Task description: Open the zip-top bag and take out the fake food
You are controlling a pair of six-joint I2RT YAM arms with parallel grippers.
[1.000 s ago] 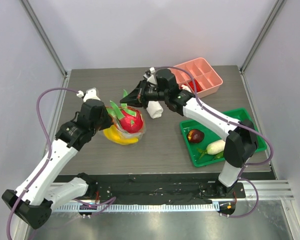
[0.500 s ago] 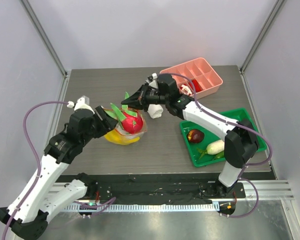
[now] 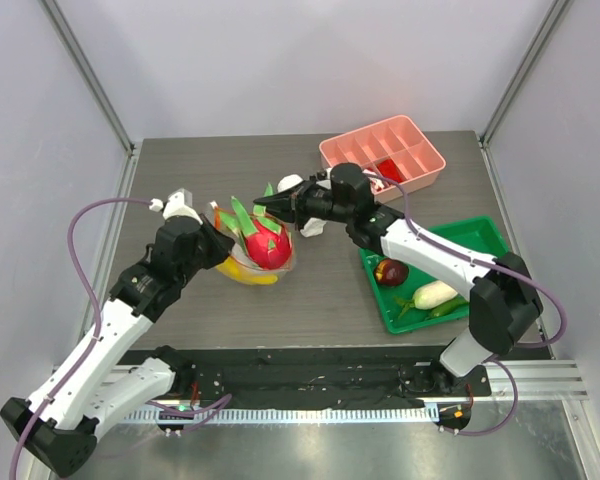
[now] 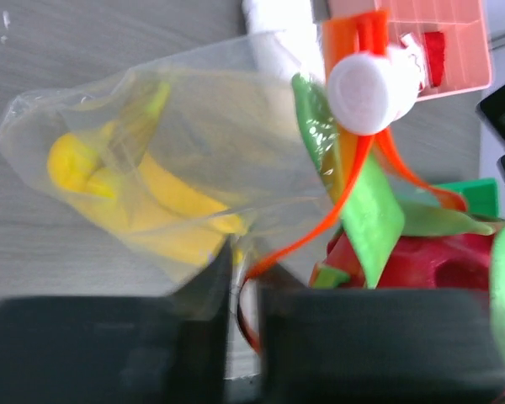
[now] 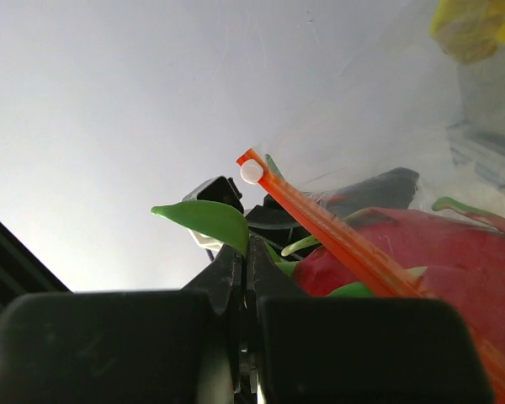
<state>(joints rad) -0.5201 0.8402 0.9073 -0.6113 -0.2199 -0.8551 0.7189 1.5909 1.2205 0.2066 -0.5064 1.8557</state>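
Green tray (image 3: 500, 240): near right on the table (image 3: 180, 170), holding a dark red fruit (image 3: 390, 271), a white vegetable (image 3: 432, 294) and a green pepper (image 3: 445, 309), all crowded toward its near-left end.
Zip-top bag (image 4: 177, 126): centre-left of the table, right between the two claws, crumpled; banana (image 3: 248, 272) low in the near end, dragon fruit (image 3: 265, 243) bulging at the mouth.
Zip strip (image 5: 320, 219): orange, looped loose around the dragon fruit's leaves, white slider (image 4: 366, 93) riding on it.
Pointing: mouth turned to the far side, closed end near; banana lying left to right; green leaves fanning far and left; the bag's own long axis hard to read under the creased film.
Left gripper (image 3: 218, 240): at the bag's left edge, fingers a narrow slit apart, film and orange strip running into the slit, so gripping the bag.
Right gripper (image 3: 267, 203): in from the far right, fingers pressed tight, pinching a green leaf of the dragon fruit.
Rolled white towel (image 3: 307, 226): just beyond the bag, partly hidden by the right gripper.
Pink divided tray (image 3: 425, 150): far right, small red-and-white pieces in one compartment, well apart from the bag.
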